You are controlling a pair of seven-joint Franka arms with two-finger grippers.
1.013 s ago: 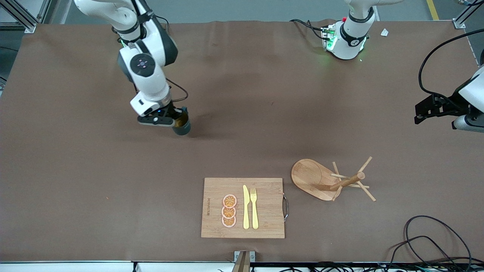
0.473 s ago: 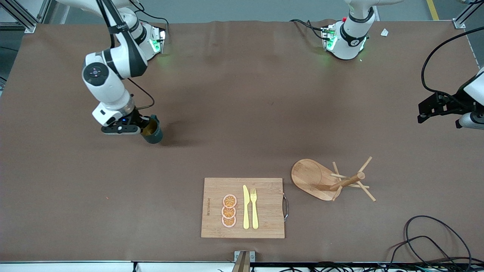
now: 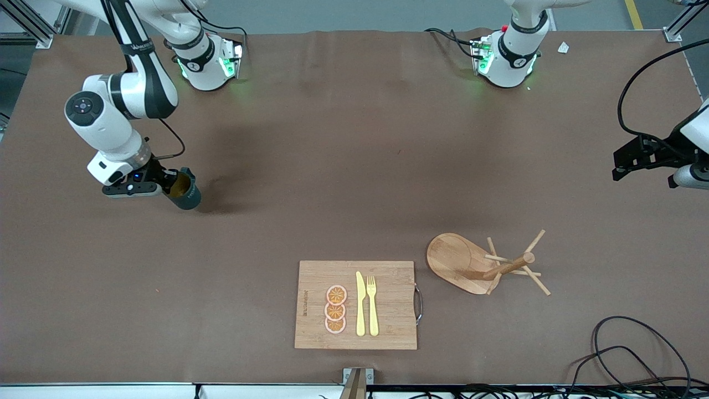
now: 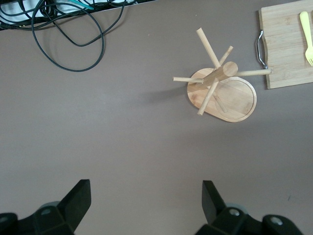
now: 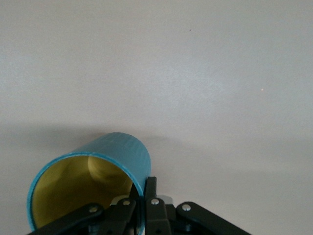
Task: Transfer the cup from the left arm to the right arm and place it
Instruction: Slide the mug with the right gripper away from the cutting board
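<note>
My right gripper (image 3: 173, 186) is clamped on the rim of the cup (image 3: 185, 192), one finger inside and one outside, holding it tilted above the brown table (image 3: 343, 166) at the right arm's end. From the front camera the cup shows as a dark shape hanging just off my fingers, with its shadow on the cloth beside it. My right wrist camera shows more: the teal ribbed wall (image 5: 120, 152), the yellow inside (image 5: 80, 188) and my fingers (image 5: 146, 196) pinching the rim. The handle does not show in either view, and the cup's lower edge is cut off at the wrist picture's border.

Under and around the held cup the table is bare cloth. The cutting board (image 3: 388, 327) with its fruit slices (image 3: 335, 309), knife (image 3: 360, 303) and fork (image 3: 372, 305) lies well away, toward the front camera, and the wooden mug rack (image 3: 487, 265) stands upright beside the board.

My left gripper (image 3: 637, 158) waits at the left arm's end, partly cut off by the front picture's edge. Only its wrist camera settles its state: both fingers (image 4: 80, 196) stand wide apart with nothing between them, above open cloth, with the rack (image 4: 222, 88), the board's handle (image 4: 259, 49) and a loop of cable (image 4: 68, 29) in sight.
</note>
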